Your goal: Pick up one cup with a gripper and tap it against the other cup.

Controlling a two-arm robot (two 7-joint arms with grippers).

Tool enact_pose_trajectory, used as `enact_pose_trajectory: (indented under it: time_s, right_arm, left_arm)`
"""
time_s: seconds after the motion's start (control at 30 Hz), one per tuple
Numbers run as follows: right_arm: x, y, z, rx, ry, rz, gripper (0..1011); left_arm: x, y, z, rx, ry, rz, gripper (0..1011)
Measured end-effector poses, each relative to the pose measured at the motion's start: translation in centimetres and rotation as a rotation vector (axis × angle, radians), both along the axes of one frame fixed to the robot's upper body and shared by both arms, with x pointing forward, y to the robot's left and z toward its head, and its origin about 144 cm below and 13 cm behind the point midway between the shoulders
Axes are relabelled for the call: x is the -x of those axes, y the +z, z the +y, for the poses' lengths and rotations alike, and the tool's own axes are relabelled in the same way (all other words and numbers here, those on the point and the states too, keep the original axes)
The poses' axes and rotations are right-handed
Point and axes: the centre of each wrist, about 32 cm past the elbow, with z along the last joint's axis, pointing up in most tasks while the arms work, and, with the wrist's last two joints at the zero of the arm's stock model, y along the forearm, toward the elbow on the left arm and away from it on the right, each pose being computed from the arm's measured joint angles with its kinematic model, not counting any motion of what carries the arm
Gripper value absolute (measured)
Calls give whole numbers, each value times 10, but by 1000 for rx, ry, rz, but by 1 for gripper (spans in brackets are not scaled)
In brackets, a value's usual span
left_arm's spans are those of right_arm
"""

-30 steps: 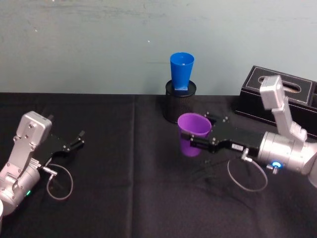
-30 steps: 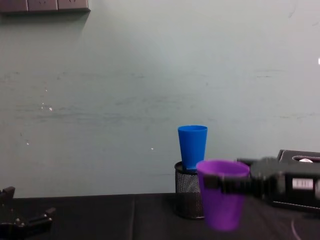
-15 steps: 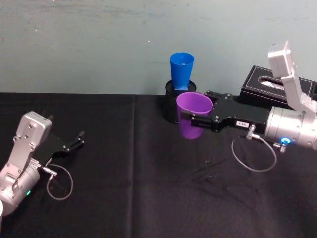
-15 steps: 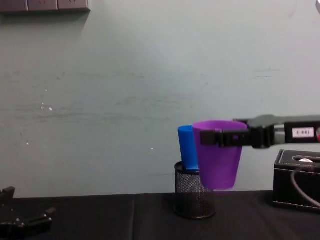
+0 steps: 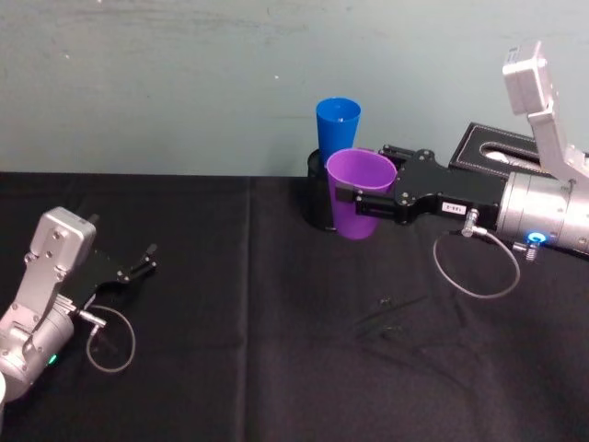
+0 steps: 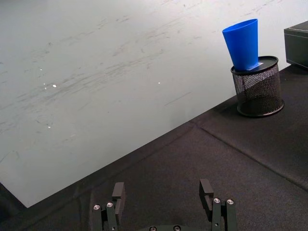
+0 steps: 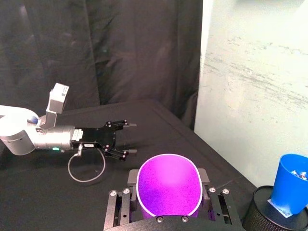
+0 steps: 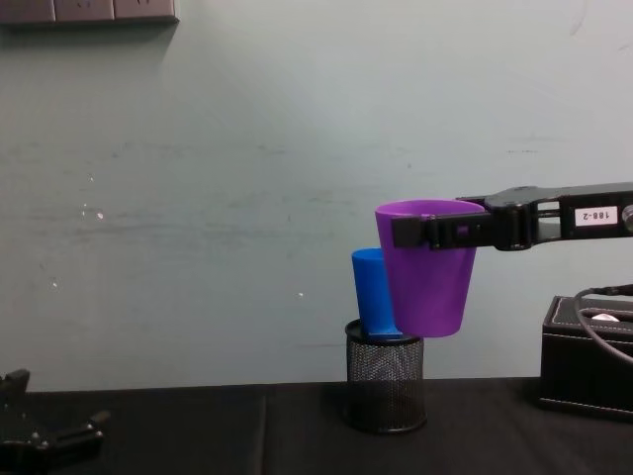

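Observation:
My right gripper (image 5: 361, 201) is shut on the purple cup (image 5: 359, 193) just under its rim and holds it upright in the air. In the chest view the gripper (image 8: 430, 232) carries a white label, and the purple cup (image 8: 427, 272) hangs in front of the blue cup (image 8: 368, 297). The blue cup (image 5: 338, 124) stands on a black mesh pen holder (image 5: 316, 195) by the back wall. A gap between the purple cup (image 7: 168, 185) and the blue cup (image 7: 288, 185) shows in the right wrist view. My left gripper (image 5: 147, 258) is held open above the table at the left.
A black tissue box (image 5: 502, 152) sits at the back right, behind my right arm. The table is covered with black cloth (image 5: 258, 350). A loose cable (image 5: 474, 272) hangs under the right wrist. The wall stands directly behind the pen holder (image 8: 384, 396).
My right gripper has lifted the purple cup further up toward the blue cup. The left arm has not moved.

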Motion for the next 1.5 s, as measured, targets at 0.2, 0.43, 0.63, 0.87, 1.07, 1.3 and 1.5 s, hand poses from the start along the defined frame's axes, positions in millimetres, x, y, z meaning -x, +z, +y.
enact_pose_trajectory:
  time_s: [0.2,0.43,0.63,0.87,1.07,1.3,1.5]
  right_arm:
    - [0,-1,0,-2,-1,2,723]
    - [0,-2,0,-3,-2,3,723]
    - [0,-2,-1,-3,-3,3,723]
    - [0,-2,0,-4,-3,3,723]
    - [1,-3,-1,-4,-3,2,723]
    - [1,-3,-1,-4,-3,2,723]
    - [1,-3,-1,-4,-3,3,723]
  left_arm:
    - [0,0,0,0,0,0,1011]
    - [0,0,0,0,0,0,1011]
    - [0,0,0,0,0,0,1011]
    - [0,0,0,0,0,0,1011]
    - [0,0,0,0,0,0,1011]
    - [0,0,0,0,0,0,1011]
    - [0,0,0,0,0,0,1011]
